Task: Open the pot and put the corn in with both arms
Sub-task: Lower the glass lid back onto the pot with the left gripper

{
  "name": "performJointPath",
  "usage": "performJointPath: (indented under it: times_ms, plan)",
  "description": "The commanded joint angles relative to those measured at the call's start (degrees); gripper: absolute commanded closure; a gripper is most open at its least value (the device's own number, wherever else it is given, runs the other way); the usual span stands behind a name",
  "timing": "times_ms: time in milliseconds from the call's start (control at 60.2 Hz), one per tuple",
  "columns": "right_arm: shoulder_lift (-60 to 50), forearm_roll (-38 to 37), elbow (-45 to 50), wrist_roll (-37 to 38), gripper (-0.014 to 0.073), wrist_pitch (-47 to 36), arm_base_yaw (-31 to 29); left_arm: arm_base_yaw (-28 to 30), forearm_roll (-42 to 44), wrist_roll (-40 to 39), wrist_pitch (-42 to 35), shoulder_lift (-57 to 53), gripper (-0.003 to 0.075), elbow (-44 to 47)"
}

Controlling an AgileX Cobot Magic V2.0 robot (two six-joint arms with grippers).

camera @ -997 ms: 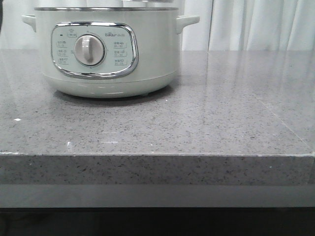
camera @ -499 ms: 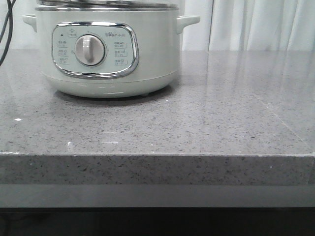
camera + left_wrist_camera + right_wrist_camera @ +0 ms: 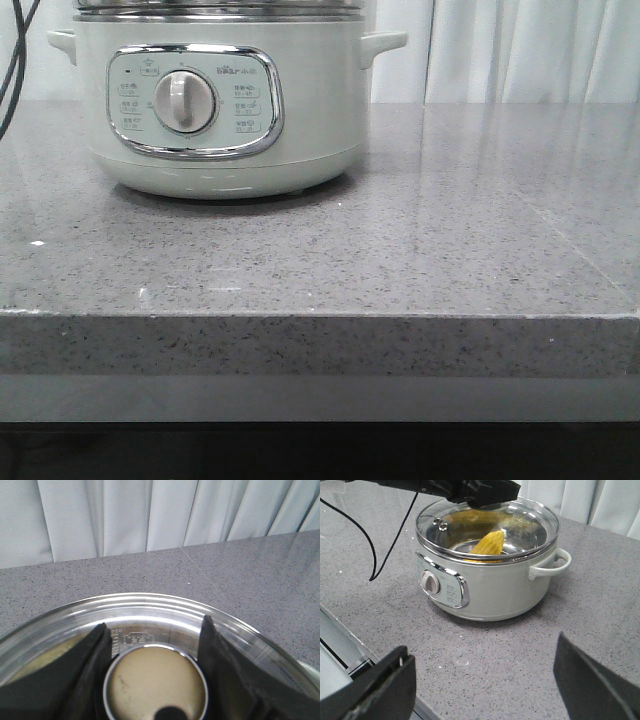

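The pale green pot (image 3: pixel 220 110) stands at the back left of the counter, and also shows in the right wrist view (image 3: pixel 490 585). Its glass lid (image 3: pixel 525 525) sits on the rim. The yellow corn (image 3: pixel 488 543) lies inside, seen through the glass. My left gripper (image 3: pixel 154 672) is shut on the lid's round knob (image 3: pixel 155 685), one black finger (image 3: pixel 92 665) on each side; it also shows in the right wrist view (image 3: pixel 485 492). My right gripper (image 3: pixel 482 680) is open and empty over the counter in front of the pot. Neither gripper shows in the front view.
The grey speckled counter (image 3: pixel 400 250) runs to a front edge (image 3: pixel 320 315). A black cable (image 3: pixel 385 555) hangs from the left arm to the left of the pot, also in the front view (image 3: pixel 12 60). White curtains (image 3: pixel 150 515) hang behind.
The lid's rim has come down onto the pot's rim in the front view. The black cable has swung into view at the left edge.
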Motion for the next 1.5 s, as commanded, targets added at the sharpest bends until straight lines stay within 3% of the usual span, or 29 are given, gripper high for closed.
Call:
performJointPath:
  times_ms: [0,432,648,814,1280,1479]
  plan:
    - [-0.4,-0.1,-1.4,-0.3,0.0011,-4.4,0.0,-0.1,1.1,-0.3,-7.2,-2.7,0.0513,-2.7]
    - [-0.4,-0.1,-1.4,-0.3,0.0011,-4.4,0.0,-0.1,3.3,-0.3,-6.6,-2.7,0.05,-2.7]
    - [-0.4,-0.1,-1.4,-0.3,0.0011,-4.4,0.0,-0.1,4.2,-0.3,-6.6,-2.9,0.0267,-2.7]
    - [-0.4,-0.1,-1.4,-0.3,0.0011,-4.4,0.0,-0.1,4.2,-0.3,-5.5,-6.1,0.0259,-2.7]
    - [-0.4,-0.1,-1.4,-0.3,0.0011,-4.4,0.0,-0.1,6.6,-0.2,22.2,-31.2,0.0259,-1.2]
    - [-0.4,-0.1,-1.4,-0.3,0.0011,-4.4,0.0,-0.1,6.6,-0.2,23.0,-43.2,0.0259,10.5]
